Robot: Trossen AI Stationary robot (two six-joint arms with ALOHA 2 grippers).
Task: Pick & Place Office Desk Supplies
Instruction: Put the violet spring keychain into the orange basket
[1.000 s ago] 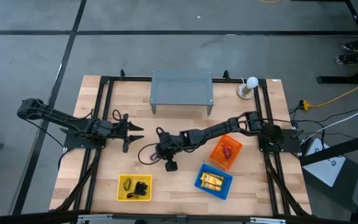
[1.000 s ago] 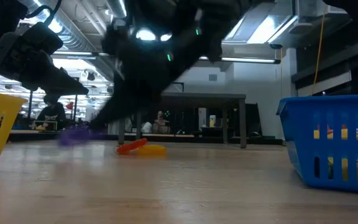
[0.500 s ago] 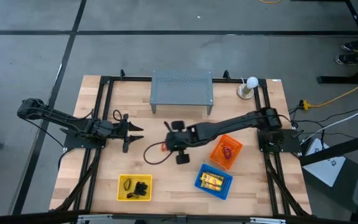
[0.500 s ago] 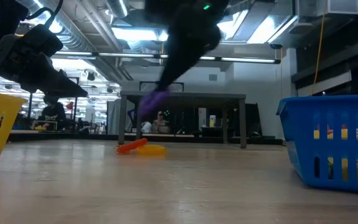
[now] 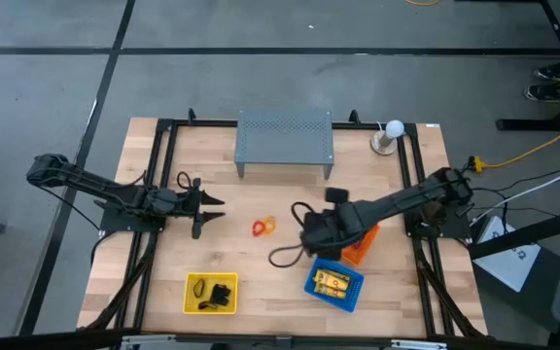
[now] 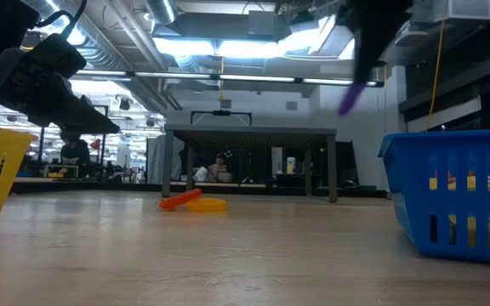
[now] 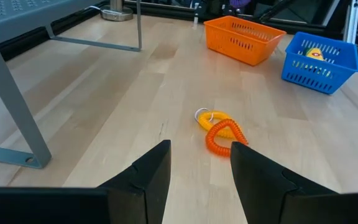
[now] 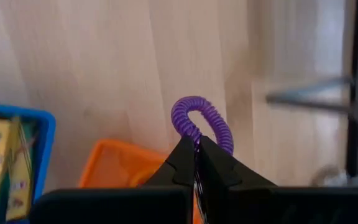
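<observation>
The wooden table [image 5: 290, 199] carries a yellow basket [image 5: 210, 294] and a blue basket [image 5: 334, 283] at its near edge, an orange basket [image 7: 243, 38] beyond. An orange coil loop [image 7: 224, 137] lies mid-table. The right gripper [image 8: 196, 148], above the orange basket, pinches a purple coil loop [image 8: 202, 122]. The left gripper [image 7: 199, 174] hovers at the left, fingers apart, empty. At the far edge stands a grey perforated shelf [image 5: 284, 138]; the low view shows a ceiling-lit room beyond.

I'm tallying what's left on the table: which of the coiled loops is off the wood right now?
The purple loop: it is pinched in the right gripper above the orange basket. The orange loop and yellow loop lie on the table.
</observation>
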